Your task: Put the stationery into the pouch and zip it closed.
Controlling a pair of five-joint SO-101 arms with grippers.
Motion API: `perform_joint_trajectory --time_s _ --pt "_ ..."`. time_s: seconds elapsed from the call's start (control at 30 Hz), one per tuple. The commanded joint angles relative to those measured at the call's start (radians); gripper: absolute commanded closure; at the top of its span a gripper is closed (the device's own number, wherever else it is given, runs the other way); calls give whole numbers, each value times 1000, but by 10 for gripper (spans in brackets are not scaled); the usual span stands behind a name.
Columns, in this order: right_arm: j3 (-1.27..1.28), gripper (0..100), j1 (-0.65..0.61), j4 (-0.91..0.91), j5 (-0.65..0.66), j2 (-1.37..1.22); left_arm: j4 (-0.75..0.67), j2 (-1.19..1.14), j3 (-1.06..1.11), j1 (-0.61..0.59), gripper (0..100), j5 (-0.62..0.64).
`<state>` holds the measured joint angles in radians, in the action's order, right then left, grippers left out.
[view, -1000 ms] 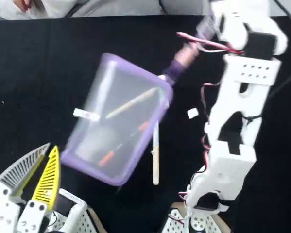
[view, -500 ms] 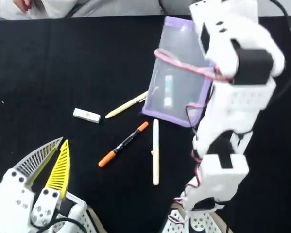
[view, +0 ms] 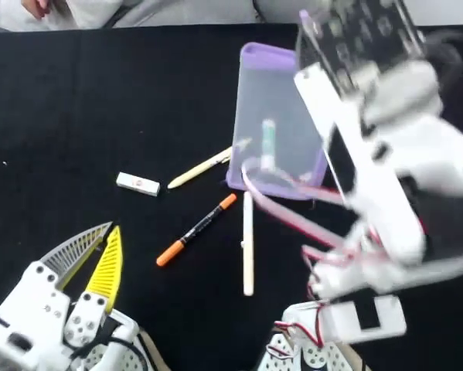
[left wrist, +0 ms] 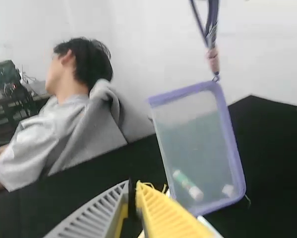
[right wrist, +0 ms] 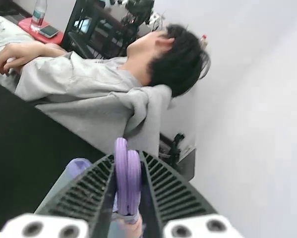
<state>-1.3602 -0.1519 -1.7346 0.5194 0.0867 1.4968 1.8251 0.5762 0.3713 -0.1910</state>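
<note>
Surface (view: 76,100), near edge: left jaws clenched, empty. Orange pen (view: 196,229), white pen (view: 248,243), yellow pen (view: 200,168) and eraser (view: 137,183) lie loose farther in. Beyond, pouch (view: 271,93) hangs from right jaws grasping its purple loop (right wrist: 127,173), a stick (view: 268,143) inside.

We see a pouch (view: 270,100) of clear, shiny plastic with purple edges. The table (view: 100,93) looks like dull black cloth.

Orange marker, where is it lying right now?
In the high view the orange-tipped black marker pen lies diagonally on the black table, between the small white rectangular block and the long white pen, outside the clear purple-edged pouch.
</note>
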Motion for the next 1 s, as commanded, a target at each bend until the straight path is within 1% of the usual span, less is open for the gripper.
perform_joint_trajectory --time_s 0.0,0.07,0.13,0.27,0.43,0.57,0.67,0.77,0.87,0.97 --pt "-12 987 -11 -32 15 102 -8 -5 101 2 866 -6" --pt "45 986 -14 -32 20 157 -35 -5 170 2 778 -6" --pt "136 977 -17 -31 20 209 -69 -5 225 2 723 -6" --pt "325 913 -80 -29 12 311 -158 -5 295 2 719 -11" --pt "498 917 -83 -25 15 429 -255 -5 371 2 719 -9" --pt "541 917 -75 -25 18 455 -308 -5 421 2 719 -11" --pt "542 917 -8 -17 20 449 -310 -5 426 2 719 -12" --pt "550 917 57 28 17 447 -307 -5 404 -15 719 -14" --pt "550 917 120 46 14 447 -315 -5 371 -87 719 -14" --pt "550 917 157 46 12 446 -315 -5 338 -173 719 -32"
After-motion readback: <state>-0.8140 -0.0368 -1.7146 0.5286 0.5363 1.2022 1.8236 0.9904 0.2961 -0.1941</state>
